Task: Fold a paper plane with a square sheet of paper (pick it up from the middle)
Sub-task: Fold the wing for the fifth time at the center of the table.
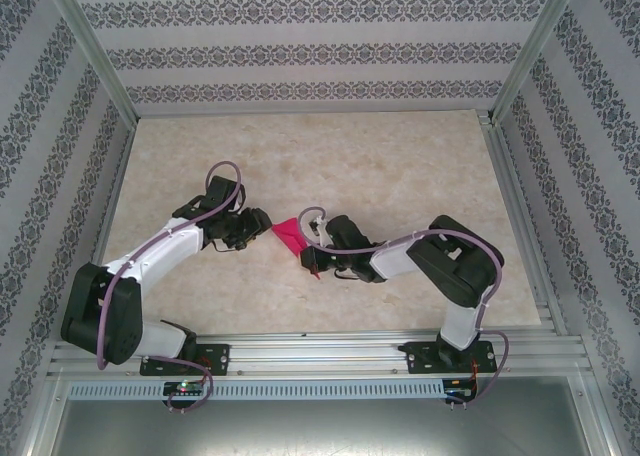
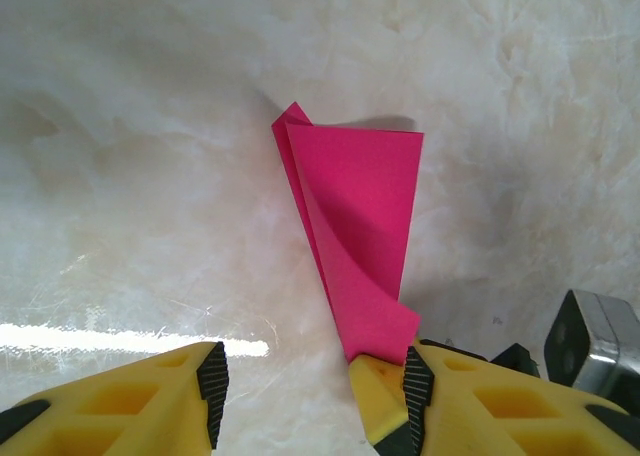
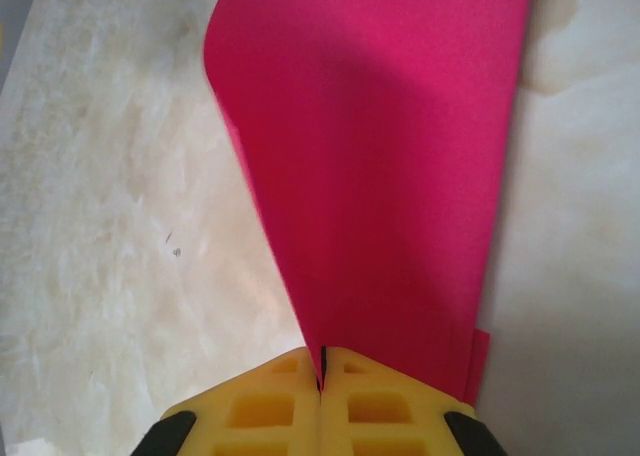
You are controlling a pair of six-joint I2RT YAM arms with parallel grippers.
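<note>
Right end effector point(image 3: 321, 376): yellow fingers pressed flat together, pinching one narrow end of the pink paper sheet point(image 3: 390, 176), which fans out wider away from the grip.
Left end effector point(image 2: 310, 376): jaws stand roughly half apart, clamping nothing; the sheet's pointed lower corner lies below and clear of the fingers.
Paper position: resting on the tabletop point(image 1: 400, 156), held by the right end effector only, near the middle of the workspace, closer to the arm bases than to the far wall.
Paper shape: no longer a flat square; it tapers to a wedge, with doubled layers along one long edge and a flap curling loose near the point.
Done so far (judgement): the early diagonal folds appear to be in, giving the taper.
Left to do (judgement): the flap needs pressing flat, and I cannot yet make out a centre crease or spread wings, so the dart is unfinished.
Surroundings: pale marbled tabletop, patterned walls point(image 1: 300, 16), metal rail point(image 1: 330, 351) carrying the arm bases.
In the way: mainly the end effectors themselves, crowded nose to nose around the paper, leaving little room to regrip.
</note>
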